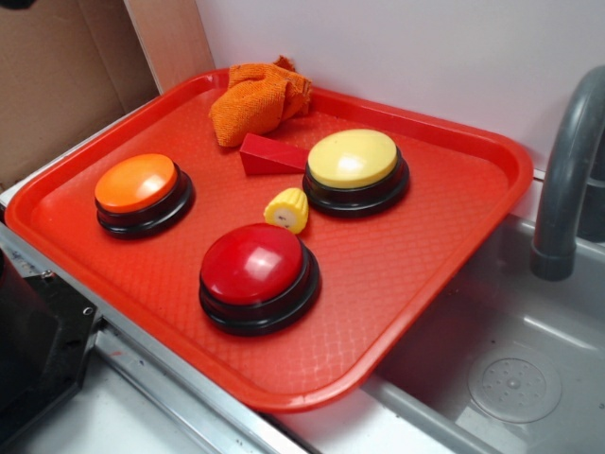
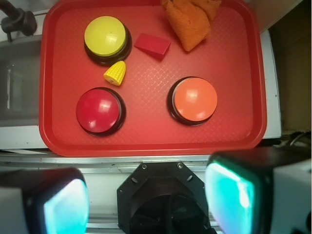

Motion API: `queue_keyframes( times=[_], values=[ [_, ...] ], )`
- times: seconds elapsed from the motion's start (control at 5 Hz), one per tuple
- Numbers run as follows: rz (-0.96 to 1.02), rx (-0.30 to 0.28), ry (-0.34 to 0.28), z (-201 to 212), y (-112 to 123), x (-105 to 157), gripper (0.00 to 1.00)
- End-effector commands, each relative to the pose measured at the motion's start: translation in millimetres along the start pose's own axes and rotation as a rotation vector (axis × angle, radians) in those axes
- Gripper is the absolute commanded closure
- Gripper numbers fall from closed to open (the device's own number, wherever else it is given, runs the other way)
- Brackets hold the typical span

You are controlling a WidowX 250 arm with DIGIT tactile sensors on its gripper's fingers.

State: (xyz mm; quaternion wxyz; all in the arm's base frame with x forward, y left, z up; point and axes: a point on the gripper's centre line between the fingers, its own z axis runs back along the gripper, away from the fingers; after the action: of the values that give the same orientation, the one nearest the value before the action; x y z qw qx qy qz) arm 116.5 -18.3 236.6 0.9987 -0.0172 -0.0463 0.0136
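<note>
My gripper hangs high over the robot's black base, near the red tray's front edge. It is open, with nothing between its two pale-padded fingers. The tray carries a red dome button, an orange dome button and a yellow dome button. A small yellow toy corn lies between the yellow and red buttons. A red wedge block and a crumpled orange cloth lie at the far side. The gripper is out of sight in the exterior view.
A grey sink basin with a dark faucet adjoins the tray on one side. A metal rail runs along the tray's near edge. A brown cardboard wall and a white wall stand behind.
</note>
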Motion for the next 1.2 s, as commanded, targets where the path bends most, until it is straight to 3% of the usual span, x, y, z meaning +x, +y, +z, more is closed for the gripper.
queue_keyframes(
  times=[0.0,0.2,0.4,0.6,1.0],
  values=[
    [0.000,0.000,0.000,0.0,0.0,0.0,0.00],
    [0.051,0.040,0.084,-50.5,51.1,22.1,0.00],
    [0.028,0.103,0.129,-99.5,94.7,46.3,0.00],
    [-0.008,0.155,0.126,-148.6,102.0,60.2,0.00],
    [-0.029,0.121,0.031,-203.8,82.9,73.7,0.00]
  ],
)
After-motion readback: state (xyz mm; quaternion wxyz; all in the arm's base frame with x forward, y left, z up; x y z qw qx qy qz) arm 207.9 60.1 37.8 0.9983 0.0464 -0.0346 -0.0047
